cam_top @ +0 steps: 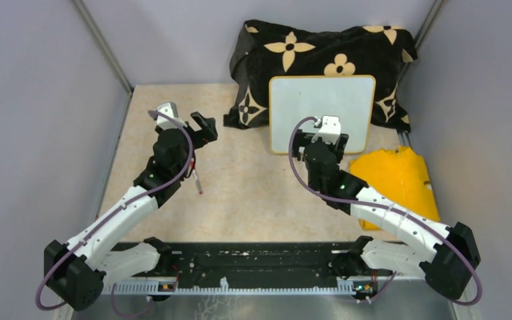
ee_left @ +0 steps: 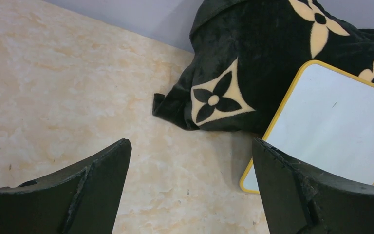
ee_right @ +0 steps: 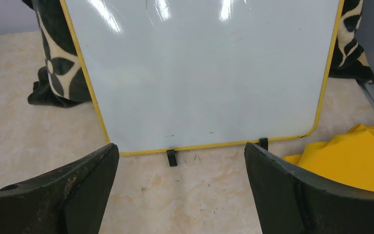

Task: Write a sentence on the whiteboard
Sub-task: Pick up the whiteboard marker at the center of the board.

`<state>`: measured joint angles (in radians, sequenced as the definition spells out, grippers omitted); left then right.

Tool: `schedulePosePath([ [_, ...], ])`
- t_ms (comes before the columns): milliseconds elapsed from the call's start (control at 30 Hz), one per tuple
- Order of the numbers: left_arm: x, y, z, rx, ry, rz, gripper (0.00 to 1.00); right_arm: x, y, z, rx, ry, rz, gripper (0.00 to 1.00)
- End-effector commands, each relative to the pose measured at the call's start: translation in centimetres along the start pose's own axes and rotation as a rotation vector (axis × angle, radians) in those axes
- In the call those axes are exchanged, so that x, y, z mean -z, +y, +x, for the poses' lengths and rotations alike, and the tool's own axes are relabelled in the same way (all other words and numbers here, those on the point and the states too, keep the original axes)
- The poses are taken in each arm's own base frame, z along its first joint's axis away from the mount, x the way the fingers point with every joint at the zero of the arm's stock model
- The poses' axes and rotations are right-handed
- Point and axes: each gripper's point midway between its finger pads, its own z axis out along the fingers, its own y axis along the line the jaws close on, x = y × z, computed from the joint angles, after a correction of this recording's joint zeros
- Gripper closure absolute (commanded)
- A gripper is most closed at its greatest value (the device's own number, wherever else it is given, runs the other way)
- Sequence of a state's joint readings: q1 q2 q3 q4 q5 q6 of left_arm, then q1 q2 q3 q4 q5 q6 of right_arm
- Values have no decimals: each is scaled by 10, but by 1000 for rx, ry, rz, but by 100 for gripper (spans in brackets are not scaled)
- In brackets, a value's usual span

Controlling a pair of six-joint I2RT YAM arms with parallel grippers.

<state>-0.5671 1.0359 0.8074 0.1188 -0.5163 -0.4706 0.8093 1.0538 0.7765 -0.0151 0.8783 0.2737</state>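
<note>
The whiteboard point(cam_top: 322, 100) stands tilted against a black flower-patterned cloth at the back of the table. It also shows in the left wrist view point(ee_left: 331, 126) and the right wrist view point(ee_right: 209, 73). Its surface is blank, with no red sentence on it. A thin marker point(cam_top: 198, 181) lies on the table under the left arm. My left gripper point(cam_top: 203, 127) point(ee_left: 190, 146) is open and empty, to the left of the board. My right gripper point(cam_top: 319, 141) point(ee_right: 180, 148) is open and empty, just in front of the board's lower edge and its black clip feet point(ee_right: 172, 157).
The black flower-patterned cloth point(cam_top: 307, 53) point(ee_left: 253, 58) is heaped behind the board. A yellow cloth point(cam_top: 400, 180) point(ee_right: 355, 161) lies at the right, beside the right arm. Grey walls close in the table on three sides.
</note>
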Motion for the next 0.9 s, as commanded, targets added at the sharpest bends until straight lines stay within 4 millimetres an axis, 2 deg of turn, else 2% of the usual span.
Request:
schedulePosePath([
  [0,2,-5,-11,-9,-30,17,1,7,-1,-25,-77,-62,-14,1],
  [133,1,-1,-8,-65,-24,8,1,10,1,-27,-44,-64,-55,1],
  [300,6,1,-1,-219,-3,63,1,19,8,-32,-34,-83,-145,1],
  [500,5,-1,12,-235,44,82,1,29,21,-37,-18,-91,-260,2],
  [700,1,14,31,-248,133,-6,1,42,35,-33,-3,-74,-390,3],
  [867,0,43,45,-256,225,-105,1,46,36,-18,-18,-38,-419,3],
])
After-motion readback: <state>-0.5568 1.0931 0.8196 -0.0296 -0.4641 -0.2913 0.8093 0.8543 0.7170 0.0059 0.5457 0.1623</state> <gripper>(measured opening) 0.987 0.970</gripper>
